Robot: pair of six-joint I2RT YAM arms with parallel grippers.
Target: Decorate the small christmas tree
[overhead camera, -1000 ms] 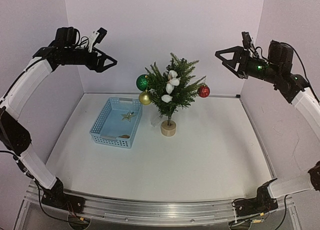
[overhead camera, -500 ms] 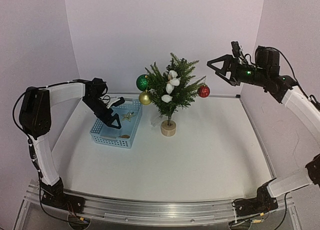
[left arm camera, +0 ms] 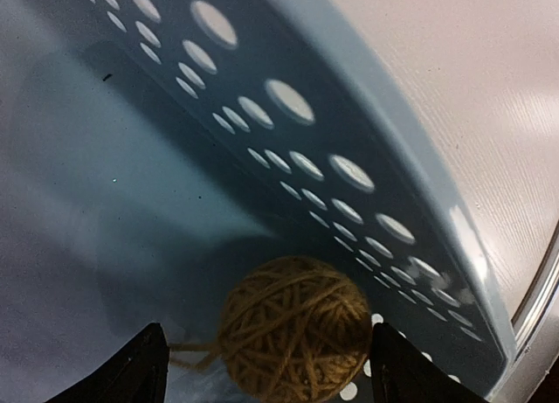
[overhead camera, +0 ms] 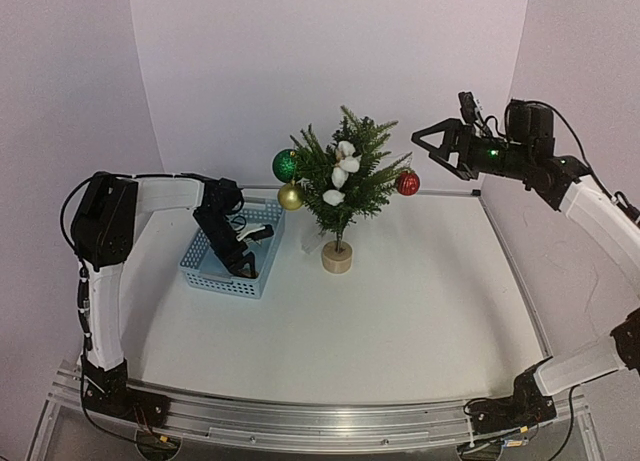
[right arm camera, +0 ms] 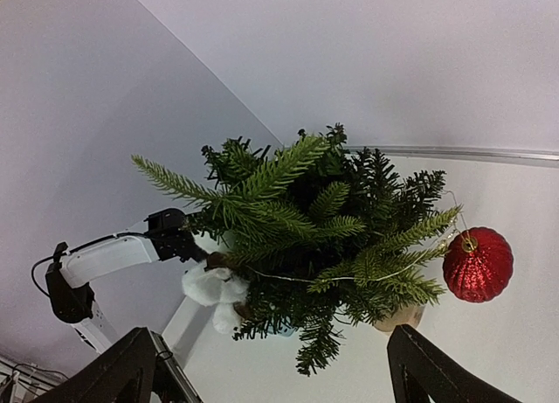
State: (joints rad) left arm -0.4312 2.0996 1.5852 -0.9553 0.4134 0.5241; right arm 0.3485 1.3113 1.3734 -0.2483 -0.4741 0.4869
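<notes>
**Left fingers bracket a twine ball; the tree waits half dressed**

The left gripper's fingers stand apart on either side of a brown twine ball, one prong near its flank and the other a little off it. Nothing is pinched yet. The ball lies on the floor of the blue perforated basket, close to the near wall, so the arm reaches steeply down into the basket to get at it. That pose suggests the ball is the next ornament to be lifted.

The right gripper hangs in the air with its jaws spread wide and empty. It points at the small christmas tree from the side of the red bauble, probably placed to steady a branch or take a handover.

The tree stands upright on its pale wooden disc at the back middle of the table, just right of the basket. Its dark green needle branches splay outward. It already carries a green bauble and a gold bauble on the left, white tufts at the centre and the red one on the right.
</notes>
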